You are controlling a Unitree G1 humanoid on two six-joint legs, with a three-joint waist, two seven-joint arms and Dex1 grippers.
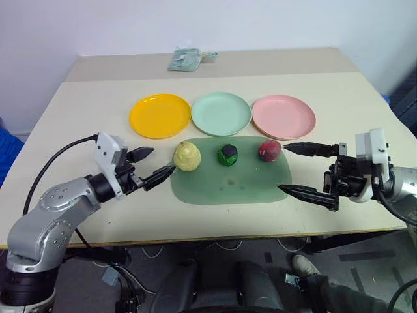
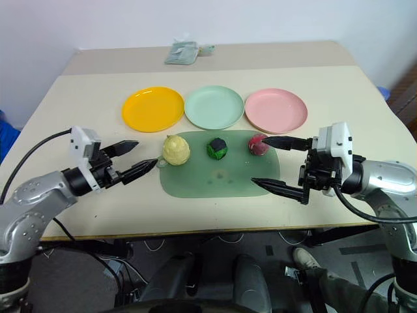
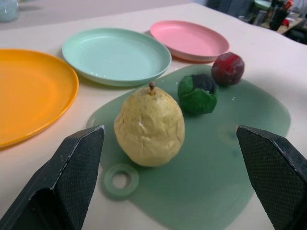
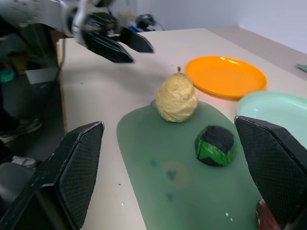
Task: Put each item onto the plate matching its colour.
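Three items lie in a row on a translucent green mat (image 1: 225, 189): a pale yellow bumpy one (image 1: 187, 156) at its left end, a green-and-black one (image 1: 227, 154) in the middle, a dark red one (image 1: 269, 150) at its right end. Behind the mat stand an orange-yellow plate (image 1: 159, 115), a mint green plate (image 1: 221, 113) and a pink plate (image 1: 283, 117), all bare. My left gripper (image 1: 161, 161) is open just left of the yellow item, pointing at it. My right gripper (image 1: 283, 168) is open at the mat's right edge, its far fingertip close to the red item.
The beige table (image 1: 345, 98) has bare room on both sides of the mat and plates. A small greenish packet (image 1: 185, 59) lies at the far back. The front edge runs in front of both wrists.
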